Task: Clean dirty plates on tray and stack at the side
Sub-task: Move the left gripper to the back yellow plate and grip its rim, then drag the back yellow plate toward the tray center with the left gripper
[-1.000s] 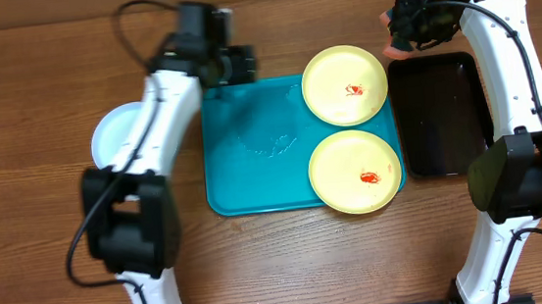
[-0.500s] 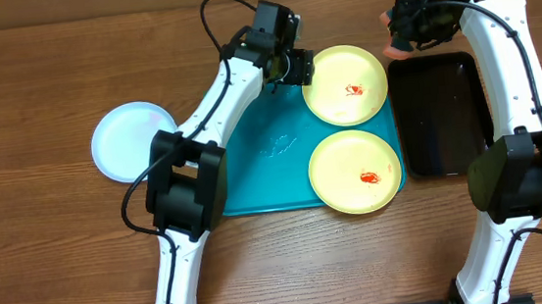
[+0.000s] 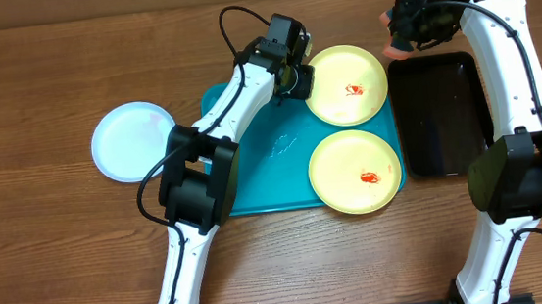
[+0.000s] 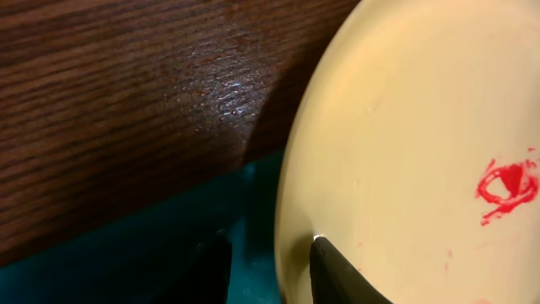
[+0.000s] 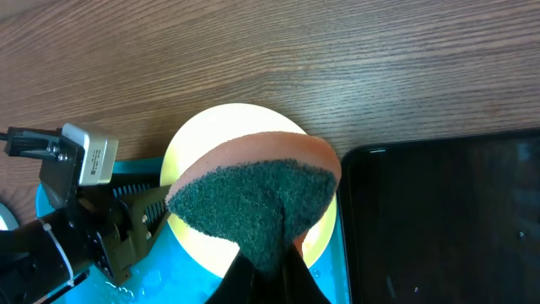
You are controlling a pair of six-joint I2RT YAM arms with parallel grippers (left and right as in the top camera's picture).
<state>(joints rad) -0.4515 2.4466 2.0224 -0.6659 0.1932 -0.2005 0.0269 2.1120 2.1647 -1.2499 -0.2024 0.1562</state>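
Listing from tray (image 3: 252,163) leftward edge:

- Blue-rimmed plate (image 3: 132,141): off tray's left, on table (image 3: 52,240).
- Left gripper (image 3: 297,75): straddles far yellow plate (image 3: 345,85) rim, tray's back-right; clamp unclear.
- Near yellow plate (image 3: 355,171): tray's front-right, smeared.
- Plates likely light, stiff, slick; grasp rims.
- Right gripper (image 5: 263,283): beyond tray's right, clenches sponge (image 5: 253,203).

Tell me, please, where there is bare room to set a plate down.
Free: the tray's bare middle, between the left arm and the yellow plates; the black tray; the table in front of the tray. Crowded: the tray's right side, where the left gripper straddles the far plate's rim.
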